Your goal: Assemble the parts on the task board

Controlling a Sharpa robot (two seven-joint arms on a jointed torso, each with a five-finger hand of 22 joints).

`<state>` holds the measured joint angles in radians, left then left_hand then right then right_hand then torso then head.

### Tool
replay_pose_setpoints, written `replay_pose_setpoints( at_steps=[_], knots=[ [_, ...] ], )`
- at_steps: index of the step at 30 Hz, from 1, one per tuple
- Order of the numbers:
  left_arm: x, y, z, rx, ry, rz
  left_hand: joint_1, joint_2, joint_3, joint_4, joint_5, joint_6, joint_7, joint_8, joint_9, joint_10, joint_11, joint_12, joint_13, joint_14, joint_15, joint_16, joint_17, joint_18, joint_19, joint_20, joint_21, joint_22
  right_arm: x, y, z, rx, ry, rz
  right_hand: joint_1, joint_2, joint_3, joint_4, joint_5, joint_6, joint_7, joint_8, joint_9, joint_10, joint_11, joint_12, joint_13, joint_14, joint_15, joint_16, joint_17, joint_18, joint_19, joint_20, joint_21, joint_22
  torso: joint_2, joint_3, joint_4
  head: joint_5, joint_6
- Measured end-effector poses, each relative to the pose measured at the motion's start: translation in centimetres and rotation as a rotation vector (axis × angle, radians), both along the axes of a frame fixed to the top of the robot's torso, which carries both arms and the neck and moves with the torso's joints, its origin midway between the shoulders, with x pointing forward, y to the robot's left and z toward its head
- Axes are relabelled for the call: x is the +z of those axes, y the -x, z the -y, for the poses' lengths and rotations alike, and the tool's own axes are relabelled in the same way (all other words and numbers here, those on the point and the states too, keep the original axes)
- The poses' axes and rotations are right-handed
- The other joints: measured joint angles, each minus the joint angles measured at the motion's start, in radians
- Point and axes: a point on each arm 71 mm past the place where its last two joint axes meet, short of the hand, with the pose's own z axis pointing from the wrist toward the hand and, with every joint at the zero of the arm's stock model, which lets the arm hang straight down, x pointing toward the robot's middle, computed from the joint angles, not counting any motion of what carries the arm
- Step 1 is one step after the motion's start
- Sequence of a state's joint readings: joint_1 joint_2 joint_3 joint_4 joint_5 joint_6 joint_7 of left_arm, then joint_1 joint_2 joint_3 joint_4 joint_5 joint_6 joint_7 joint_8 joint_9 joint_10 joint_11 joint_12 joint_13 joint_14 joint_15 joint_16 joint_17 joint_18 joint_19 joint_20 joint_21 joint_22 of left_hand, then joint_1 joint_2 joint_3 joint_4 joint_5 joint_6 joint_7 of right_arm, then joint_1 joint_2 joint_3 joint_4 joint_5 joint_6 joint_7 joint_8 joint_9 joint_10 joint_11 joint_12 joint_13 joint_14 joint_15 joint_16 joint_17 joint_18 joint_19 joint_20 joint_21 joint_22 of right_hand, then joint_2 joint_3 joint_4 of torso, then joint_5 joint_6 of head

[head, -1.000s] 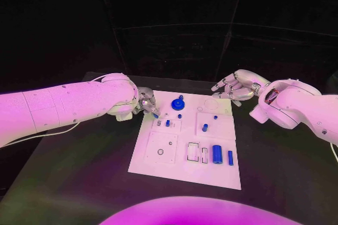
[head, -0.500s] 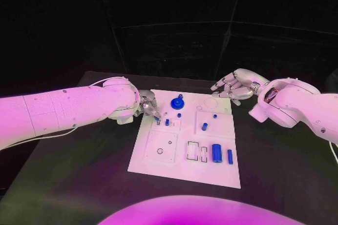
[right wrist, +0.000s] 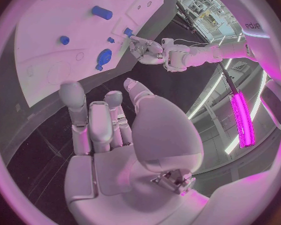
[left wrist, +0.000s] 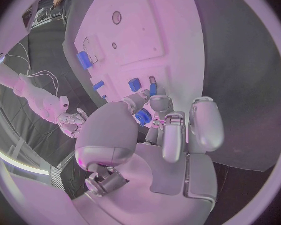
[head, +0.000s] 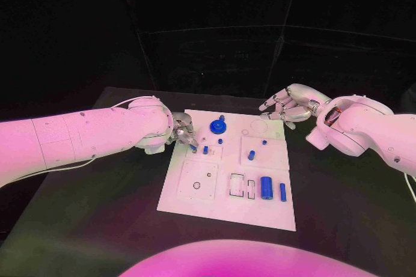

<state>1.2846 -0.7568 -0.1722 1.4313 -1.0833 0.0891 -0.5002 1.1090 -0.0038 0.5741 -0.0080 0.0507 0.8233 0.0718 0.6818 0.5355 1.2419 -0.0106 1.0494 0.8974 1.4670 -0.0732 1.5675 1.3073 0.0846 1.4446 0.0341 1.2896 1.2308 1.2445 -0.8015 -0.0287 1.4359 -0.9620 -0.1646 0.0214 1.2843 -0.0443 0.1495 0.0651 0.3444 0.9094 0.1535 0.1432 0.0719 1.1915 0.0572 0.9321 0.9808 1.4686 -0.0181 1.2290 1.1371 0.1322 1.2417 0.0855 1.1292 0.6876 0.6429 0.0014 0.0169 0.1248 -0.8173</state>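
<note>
The white task board (head: pixel 223 200) lies mid-table. My left hand (head: pixel 181 131) hovers at the board's far left edge and pinches a small blue peg (head: pixel 192 148) (left wrist: pixel 153 89) at its fingertips, just beside a standing blue peg (head: pixel 205 149) (left wrist: pixel 135 84). A round blue knob (head: pixel 217 128) (right wrist: pixel 104 57) stands right of that hand. My right hand (head: pixel 287 109) (right wrist: pixel 106 120) hangs over the board's far right corner with bent fingers and nothing in them. A blue cylinder (head: pixel 267 188) and a thin blue bar (head: pixel 282 193) lie near the board's front right.
More small blue pegs (head: pixel 251 155) stand in the right-hand block. A square plate with a hole (head: pixel 198 185) and rectangular slots (head: pixel 237 186) sit on the near half of the board. Black table (head: pixel 95 217) surrounds it.
My left hand has carried the small peg a little nearer and lower, closer to the standing peg. The right hand has stayed almost still.
</note>
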Motion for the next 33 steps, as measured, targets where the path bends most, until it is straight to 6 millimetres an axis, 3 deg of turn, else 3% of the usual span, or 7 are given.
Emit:
replay_pose_setpoints(
  at_steps=[33],
  knots=[
    [-0.14,0.49,0.23,-0.031,-0.025,-0.019,0.000,0.000,0.003,0.002,0.000,-0.002,0.002,-0.002,0.001,-0.002,0.002,0.000,-0.001,0.000,0.000,0.000,0.000,0.000,0.000,0.000,0.000,0.000,-0.04,0.00,-0.22,0.007,0.001,-0.004,0.000,0.000,0.000,0.000,0.000,0.000,0.000,0.000,0.000,0.000,0.000,0.000,0.000,0.000,0.000,0.000,0.000,0.000,0.000,0.000,0.000,-0.001,0.000,-0.0001,0.0001,0.000,-0.008]
  ],
)
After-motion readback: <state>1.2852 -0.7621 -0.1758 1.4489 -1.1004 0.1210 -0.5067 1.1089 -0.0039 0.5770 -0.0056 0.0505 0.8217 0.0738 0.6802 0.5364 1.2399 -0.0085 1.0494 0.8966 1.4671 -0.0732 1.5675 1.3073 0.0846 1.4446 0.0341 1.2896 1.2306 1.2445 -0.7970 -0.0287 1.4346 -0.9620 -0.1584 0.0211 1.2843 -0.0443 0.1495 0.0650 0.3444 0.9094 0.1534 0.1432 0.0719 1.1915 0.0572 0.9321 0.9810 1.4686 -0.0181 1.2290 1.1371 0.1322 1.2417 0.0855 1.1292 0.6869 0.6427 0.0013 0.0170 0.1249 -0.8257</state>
